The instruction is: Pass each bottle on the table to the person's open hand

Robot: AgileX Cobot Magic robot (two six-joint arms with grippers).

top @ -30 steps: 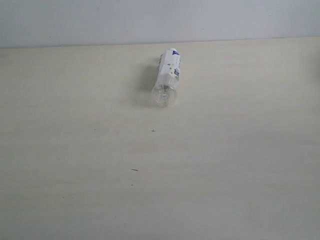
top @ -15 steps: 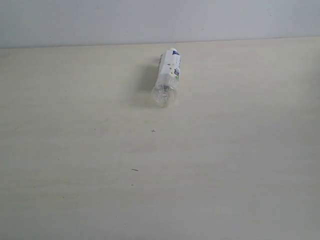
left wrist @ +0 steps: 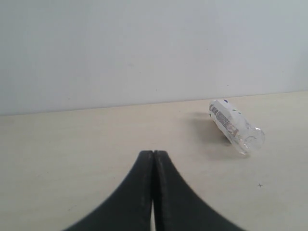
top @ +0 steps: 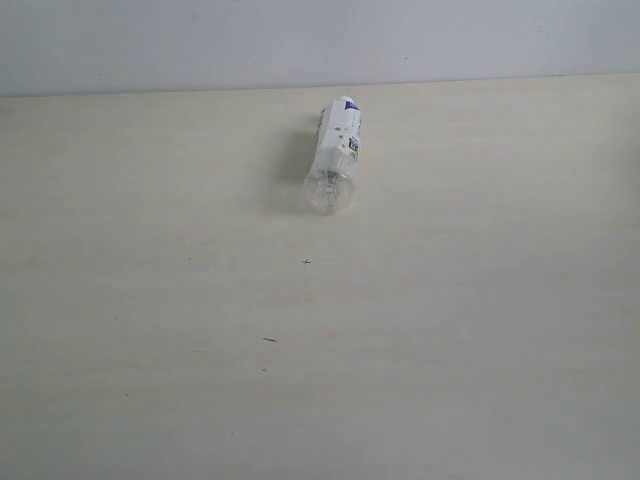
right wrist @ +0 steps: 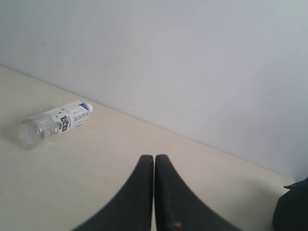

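The bottle (top: 333,155) lies on its side on the bench (top: 300,380), towards the far edge and just short of the white wall (top: 300,40). Its clear end points back across the bench and its white-labelled end points at the wall. Which end carries the cap is hard to make out at this size. Lying flat with bare bench on all sides, it probably suits a grip across its middle from above. It is the only bottle in sight, and no person's palm shows in any view.

The left hand (left wrist: 153,155) is clenched with its jaws pressed together on nothing. It is held high over the bench and well apart from the bottle. The right hand (right wrist: 154,159) is likewise clenched, empty and well apart from the bottle. A dark object (right wrist: 291,207) sits at the edge of the right wrist view, too cropped to identify. Neither arm shows in the exterior view, so both seem drawn back.
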